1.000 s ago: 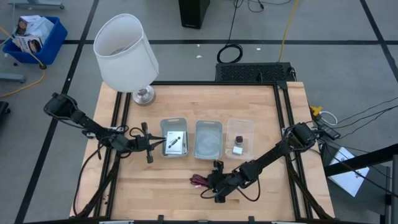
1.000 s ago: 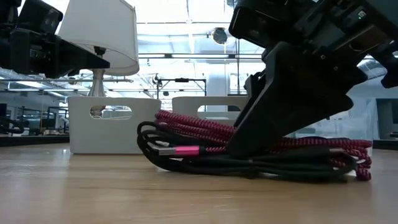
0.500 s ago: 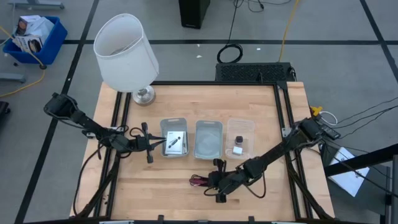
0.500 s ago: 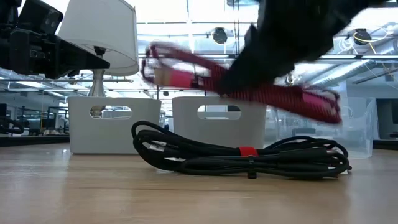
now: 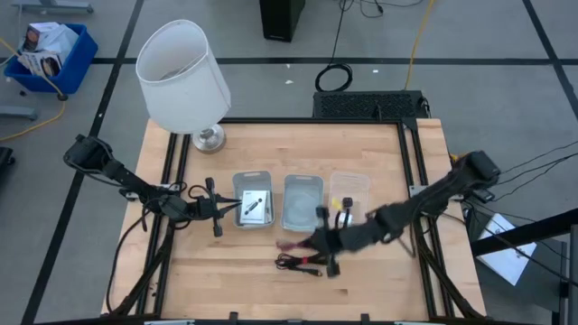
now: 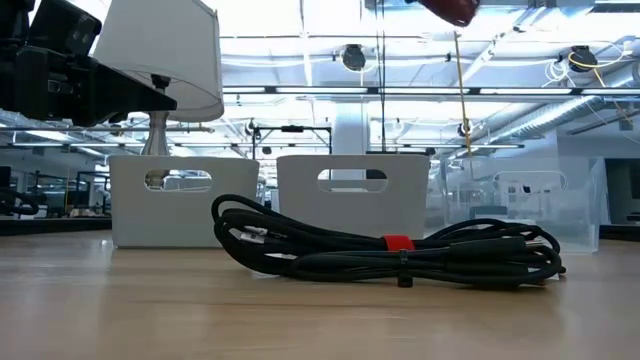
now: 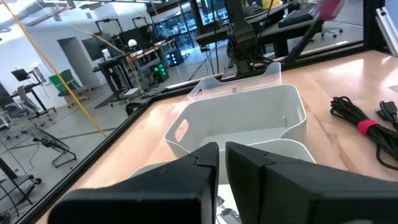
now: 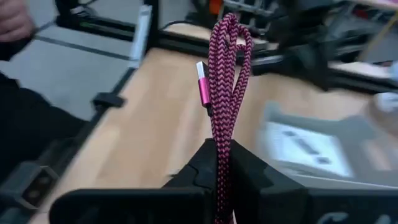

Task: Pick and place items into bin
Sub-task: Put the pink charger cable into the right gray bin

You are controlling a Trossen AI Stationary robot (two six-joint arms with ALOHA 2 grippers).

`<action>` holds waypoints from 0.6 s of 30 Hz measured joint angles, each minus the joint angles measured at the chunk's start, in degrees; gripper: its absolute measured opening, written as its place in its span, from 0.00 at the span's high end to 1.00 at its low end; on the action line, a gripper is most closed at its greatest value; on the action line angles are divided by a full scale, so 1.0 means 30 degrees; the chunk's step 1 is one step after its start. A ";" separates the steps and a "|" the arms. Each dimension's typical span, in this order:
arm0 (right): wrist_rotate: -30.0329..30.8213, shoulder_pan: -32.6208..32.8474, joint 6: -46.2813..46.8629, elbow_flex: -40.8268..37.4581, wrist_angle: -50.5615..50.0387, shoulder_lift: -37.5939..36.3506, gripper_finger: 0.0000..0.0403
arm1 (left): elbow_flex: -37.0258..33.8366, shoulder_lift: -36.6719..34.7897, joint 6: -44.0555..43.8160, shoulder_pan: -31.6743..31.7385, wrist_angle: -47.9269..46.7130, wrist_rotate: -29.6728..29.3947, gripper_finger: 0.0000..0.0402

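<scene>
My right gripper (image 5: 323,242) hangs above the table's middle, near the front of the middle bin (image 5: 302,200), shut on a magenta braided cable (image 8: 227,81). A black coiled cable with a red tie (image 6: 400,245) lies flat on the wood (image 5: 302,264) just nearer than that gripper. My left gripper (image 5: 226,209) waits shut beside the left bin (image 5: 253,200), which holds white cards (image 5: 256,206). In the left wrist view the fingers (image 7: 249,171) point at that bin (image 7: 249,118). My right gripper pinches the magenta cable's bundled strands (image 8: 222,134) between its two fingers. Several strands run through the hold side by side. The cable is lifted clear of the table. Its looped end (image 8: 235,28) and metal plug (image 8: 202,84) stick out past the fingertips.
A clear bin (image 5: 349,191) stands right of the middle bin, partly under my right arm. A white-shaded lamp (image 5: 181,77) stands at the far left corner. Bare wood lies along the near edge. A dark frame rims the table.
My right gripper has risen from the table with the magenta cable and moved toward the far edge, nearer the middle bin. The magenta cable has come off the black coil and is lifted clear. The black coil has stayed on the table.
</scene>
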 joint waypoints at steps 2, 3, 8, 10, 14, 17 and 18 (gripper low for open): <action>-0.0656 -0.0931 -0.0749 0.0000 -0.1053 -0.0959 0.97 | -0.0002 0.0000 0.0000 -0.0001 0.0015 0.0000 0.91; -0.1131 -0.1481 -0.1214 0.0007 -0.1693 -0.1358 0.97 | 0.0000 0.0000 0.0000 0.0003 0.0011 0.0000 0.91; -0.4107 -0.4139 -0.3835 0.0025 -0.4800 -0.2067 0.97 | 0.0004 0.0000 0.0391 0.0002 0.0015 0.0004 0.91; -0.4747 -0.5163 -0.4531 0.0303 -0.6299 -0.2030 0.97 | 0.0006 0.0000 0.0419 0.0006 0.0000 0.0006 0.91; -0.4905 -0.6837 -0.4740 0.1774 -0.8420 -0.1313 0.97 | 0.0006 0.0000 0.0481 0.0057 -0.0260 0.0002 0.91; -0.5042 -0.7292 -0.6365 0.3405 -1.0483 -0.0417 0.97 | 0.0006 0.0000 0.0594 0.0357 -0.0335 0.0000 0.91; -0.5074 -0.7335 -0.7210 0.4003 -1.1577 -0.0106 0.97 | 0.0006 0.0000 0.0648 0.0451 -0.0328 0.0000 0.91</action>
